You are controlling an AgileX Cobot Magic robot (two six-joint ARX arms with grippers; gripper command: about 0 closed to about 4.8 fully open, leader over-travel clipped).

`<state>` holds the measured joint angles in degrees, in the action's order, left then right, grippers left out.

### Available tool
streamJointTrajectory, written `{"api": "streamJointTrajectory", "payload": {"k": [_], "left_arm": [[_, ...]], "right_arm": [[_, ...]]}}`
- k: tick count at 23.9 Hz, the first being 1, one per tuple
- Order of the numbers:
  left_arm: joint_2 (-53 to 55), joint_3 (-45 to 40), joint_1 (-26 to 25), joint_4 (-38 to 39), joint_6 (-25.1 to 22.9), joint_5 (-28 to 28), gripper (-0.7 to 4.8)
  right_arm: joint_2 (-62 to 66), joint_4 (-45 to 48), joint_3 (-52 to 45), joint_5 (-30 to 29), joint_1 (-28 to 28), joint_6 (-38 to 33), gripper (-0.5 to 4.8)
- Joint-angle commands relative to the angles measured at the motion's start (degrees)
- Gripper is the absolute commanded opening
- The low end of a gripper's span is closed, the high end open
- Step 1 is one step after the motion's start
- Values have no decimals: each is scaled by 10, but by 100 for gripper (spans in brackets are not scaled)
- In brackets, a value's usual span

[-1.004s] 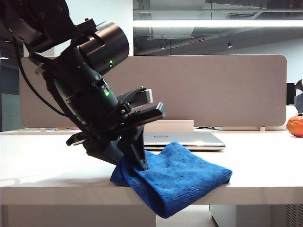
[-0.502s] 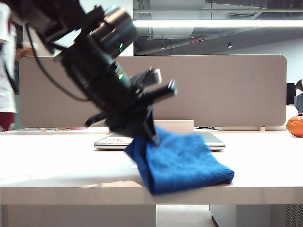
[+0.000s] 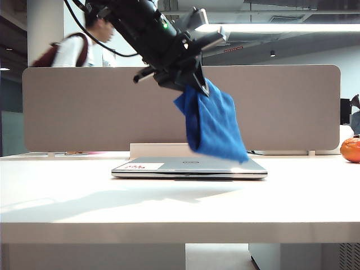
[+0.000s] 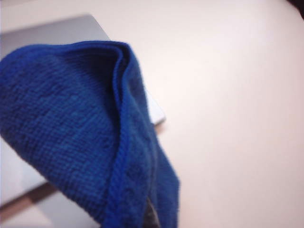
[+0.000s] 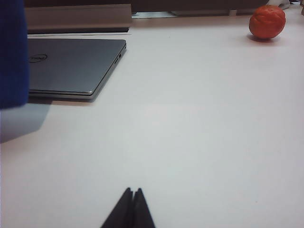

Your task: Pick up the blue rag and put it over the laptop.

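High above the table, my left gripper point(image 3: 198, 84) is shut on the top of the blue rag point(image 3: 214, 126), which hangs down folded. The rag's lower corner reaches the right part of the lid of the shut silver-grey laptop point(image 3: 169, 167). In the left wrist view the blue rag point(image 4: 80, 137) fills much of the left side of the picture and hides the fingers, with the laptop point(image 4: 52, 33) behind it. My right gripper point(image 5: 133, 191) is shut and empty, low over bare table, well short of the laptop point(image 5: 71, 61). An edge of the blue rag point(image 5: 12, 52) shows there too.
An orange fruit point(image 3: 351, 149) sits at the table's far right, also seen as the orange fruit point(image 5: 267, 21) in the right wrist view. A grey partition point(image 3: 281, 107) stands behind the table, with a low white box point(image 3: 154, 150) behind the laptop. A person point(image 3: 84, 42) passes beyond the partition.
My left gripper has lifted the rag from the table's front edge, up and back, so it now hangs over the laptop. The right gripper has stayed still.
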<state>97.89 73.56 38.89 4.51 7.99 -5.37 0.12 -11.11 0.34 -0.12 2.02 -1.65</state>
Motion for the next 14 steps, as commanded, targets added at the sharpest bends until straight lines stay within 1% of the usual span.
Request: {"api": "streamJointTrajectory", "payload": {"k": [1,4,7,9,11,14], "left_arm": [[13,29,-26,-3,-7,2,-6],[30,54,-59,-3,-7,-10,-6],[42,68,-79,-3,-7,-27,-6],[58,80,-89,-3,-7,-28,-6],[77,98,-95,-3,-7,-39,-6],[119,144,-98,-3,-7,-39,-6]], "right_arm": [[-1,7,-2,-25,0,0,0],[-1,19,-2,-90,0,-16,-1],[-1,23,-2,-136,0,-16,0],[-1,24,-2,-160,0,-16,0],[-1,24,-2,-178,1,-16,0],[-1,26,-2,-181,1,-16,0]]}}
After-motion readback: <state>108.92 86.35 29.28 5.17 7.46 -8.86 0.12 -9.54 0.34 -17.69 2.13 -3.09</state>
